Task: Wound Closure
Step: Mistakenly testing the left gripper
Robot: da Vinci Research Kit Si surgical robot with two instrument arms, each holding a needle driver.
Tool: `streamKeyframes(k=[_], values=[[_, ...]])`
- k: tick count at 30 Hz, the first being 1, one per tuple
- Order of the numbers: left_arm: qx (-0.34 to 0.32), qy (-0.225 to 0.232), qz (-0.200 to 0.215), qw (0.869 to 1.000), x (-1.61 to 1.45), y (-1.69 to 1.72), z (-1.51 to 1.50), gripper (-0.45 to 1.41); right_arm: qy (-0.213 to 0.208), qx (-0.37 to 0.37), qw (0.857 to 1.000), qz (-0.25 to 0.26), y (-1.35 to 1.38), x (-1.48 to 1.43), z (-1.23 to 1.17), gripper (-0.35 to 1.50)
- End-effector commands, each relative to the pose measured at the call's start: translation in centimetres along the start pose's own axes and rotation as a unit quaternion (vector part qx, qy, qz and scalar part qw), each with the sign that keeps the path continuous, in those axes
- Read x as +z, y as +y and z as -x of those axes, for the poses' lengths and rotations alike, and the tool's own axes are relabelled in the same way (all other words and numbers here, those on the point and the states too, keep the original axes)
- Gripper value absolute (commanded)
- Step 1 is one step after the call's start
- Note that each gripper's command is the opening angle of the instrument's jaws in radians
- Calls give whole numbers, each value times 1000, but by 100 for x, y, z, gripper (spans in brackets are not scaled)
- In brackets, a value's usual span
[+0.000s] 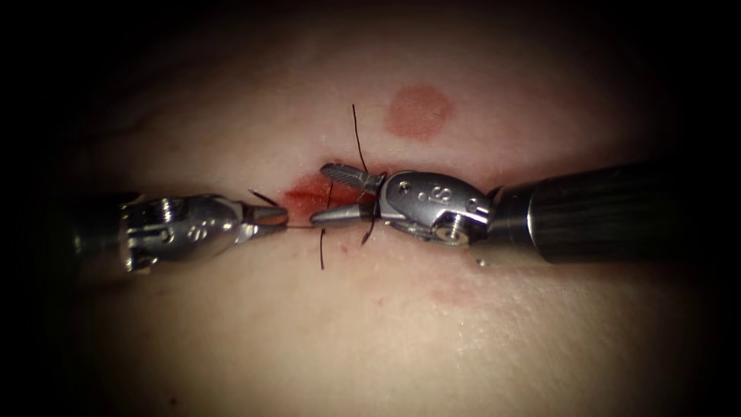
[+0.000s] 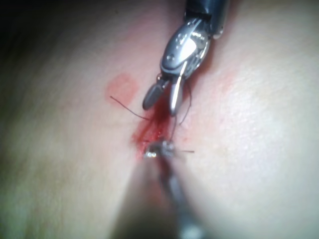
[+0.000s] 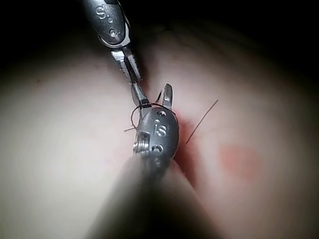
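I am gripping the thread [image 1: 297, 226] with my left tool [image 1: 266, 217], my right tool [image 1: 328, 193] gaping empty over the half-stitched cut [image 1: 309, 193].

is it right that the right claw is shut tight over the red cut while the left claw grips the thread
Not quite. The right claw is open, its two jaws spread over the red cut, as the endoscope view shows. The left claw does grip the thread.
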Motion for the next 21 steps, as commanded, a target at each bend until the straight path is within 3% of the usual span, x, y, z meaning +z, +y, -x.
streamKeyframes(k=[1, 11, 21], values=[[0, -1, 3, 1000, 3, 2, -1, -35, 1, 1, 1000, -1, -3, 7, 6, 72], [15, -3, -5, 1000, -31, 0, -27, -35, 1, 0, 1000, 2, -1, 10, 8, 72], [22, 5, -12, 1000, -27, -11, -33, -35, 1, 0, 1000, 2, 0, 10, 10, 72]])
